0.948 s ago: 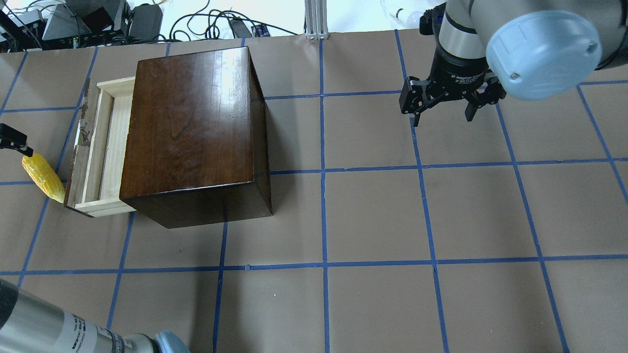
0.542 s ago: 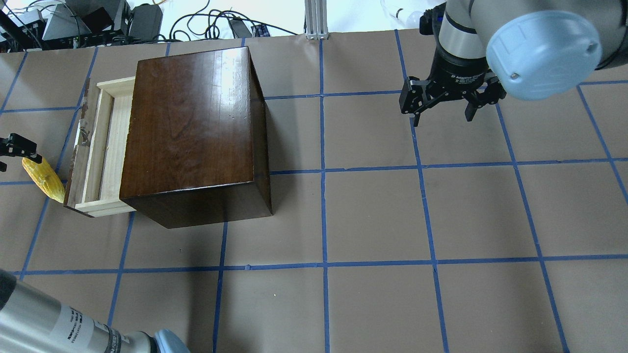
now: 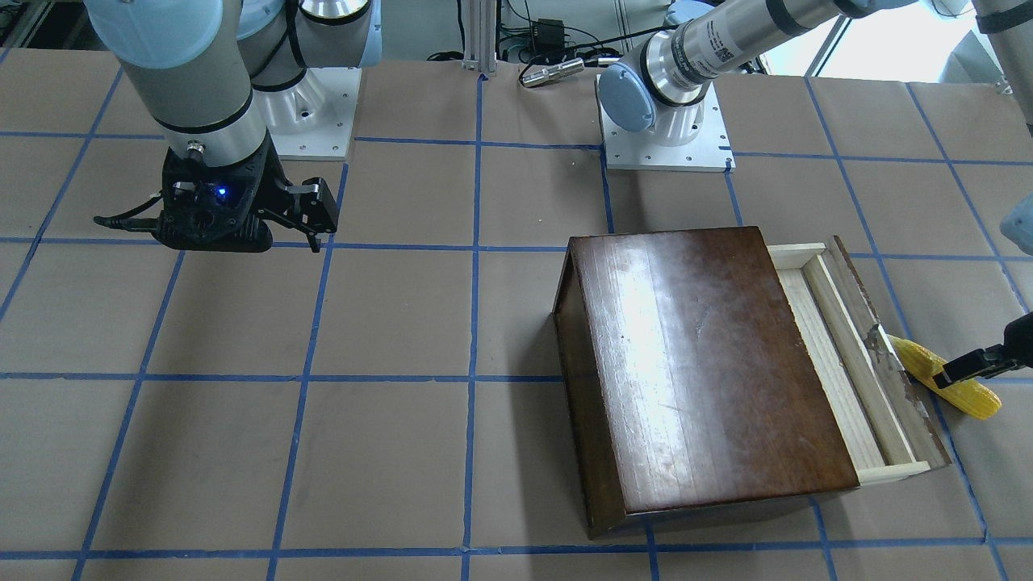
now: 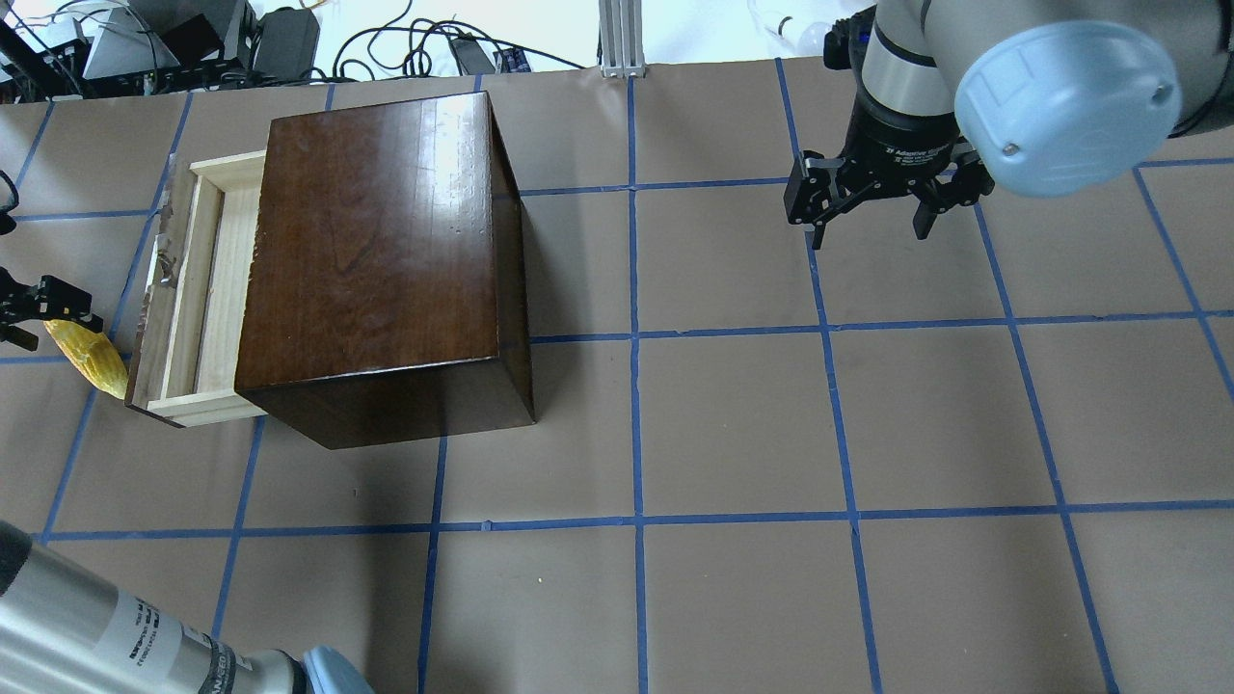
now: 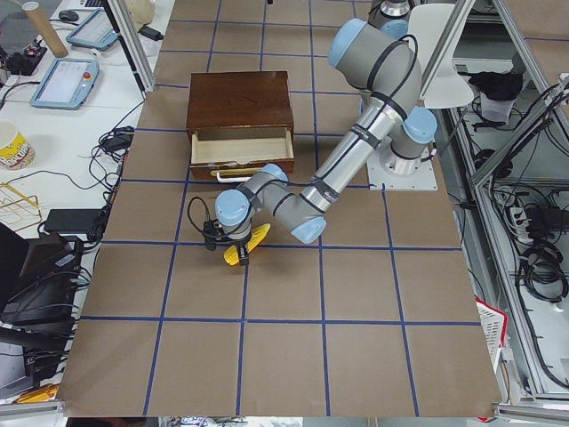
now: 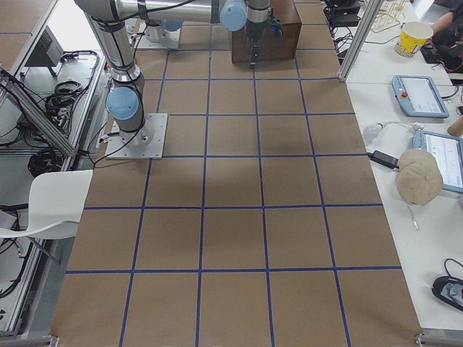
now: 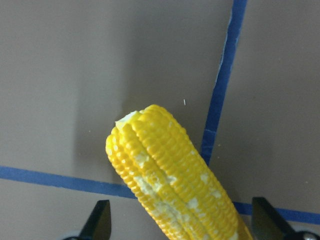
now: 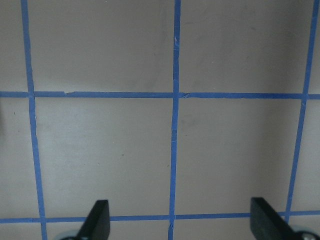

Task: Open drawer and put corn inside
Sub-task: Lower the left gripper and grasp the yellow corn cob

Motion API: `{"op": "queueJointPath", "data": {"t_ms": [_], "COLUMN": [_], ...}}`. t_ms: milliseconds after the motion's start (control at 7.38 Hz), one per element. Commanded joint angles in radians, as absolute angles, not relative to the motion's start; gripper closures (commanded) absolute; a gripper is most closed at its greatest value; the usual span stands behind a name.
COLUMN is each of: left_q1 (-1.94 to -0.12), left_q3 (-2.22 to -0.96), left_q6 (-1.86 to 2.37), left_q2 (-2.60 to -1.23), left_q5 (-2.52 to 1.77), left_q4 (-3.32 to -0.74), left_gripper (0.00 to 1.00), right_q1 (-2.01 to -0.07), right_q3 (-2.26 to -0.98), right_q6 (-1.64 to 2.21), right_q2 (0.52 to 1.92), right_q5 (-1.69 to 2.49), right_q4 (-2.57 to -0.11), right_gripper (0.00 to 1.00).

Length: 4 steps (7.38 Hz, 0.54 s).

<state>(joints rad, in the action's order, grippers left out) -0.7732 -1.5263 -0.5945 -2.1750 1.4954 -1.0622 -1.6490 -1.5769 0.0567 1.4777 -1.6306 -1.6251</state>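
Observation:
The corn (image 4: 89, 359) lies on the table just outside the dark front panel of the drawer (image 4: 198, 289). The drawer is pulled partly out of the dark-brown wooden box (image 4: 376, 251) and its pale tray is empty. My left gripper (image 4: 43, 323) is open and low over the corn's thick end. In the left wrist view the corn (image 7: 170, 185) lies between the two spread fingertips of the left gripper (image 7: 182, 222). The corn (image 3: 948, 378) and drawer (image 3: 847, 363) also show in the front view. My right gripper (image 4: 872, 210) is open and empty, far to the right of the box.
The table is brown paper with a blue tape grid. The right wrist view shows only bare paper and tape under the right gripper (image 8: 180, 222). Cables and equipment lie beyond the table's far edge (image 4: 145, 39).
My left gripper has come down and moved over the corn's thick end, so its fingers now straddle it. The corn, drawer and right arm have not moved.

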Motion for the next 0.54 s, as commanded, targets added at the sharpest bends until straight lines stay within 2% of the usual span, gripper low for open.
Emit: {"op": "queueJointPath", "data": {"t_ms": [0,271,406], "left_q1": [-0.773,-0.773,-0.773], "left_q3": [-1.534,-1.534,-1.534], "left_q6": [-0.592,-0.592,-0.603], "left_q2": [-2.187,-2.200,-2.201], "left_q5": [1.479,1.479,1.480], "left_q4": [-1.062,-1.060,-1.028], "left_gripper": [0.00,0.01,0.21], "right_q1": [-1.649,-1.649,-1.649], "right_q3": [-1.577,-1.577,-1.577], "right_q6": [0.057,0.057,0.057], "right_q2": [1.477,1.477,1.477], "right_q5": [-1.631,-1.631,-1.631], "right_q4": [-1.626,-1.626,-1.625], "right_gripper": [0.00,0.00,0.00]}}
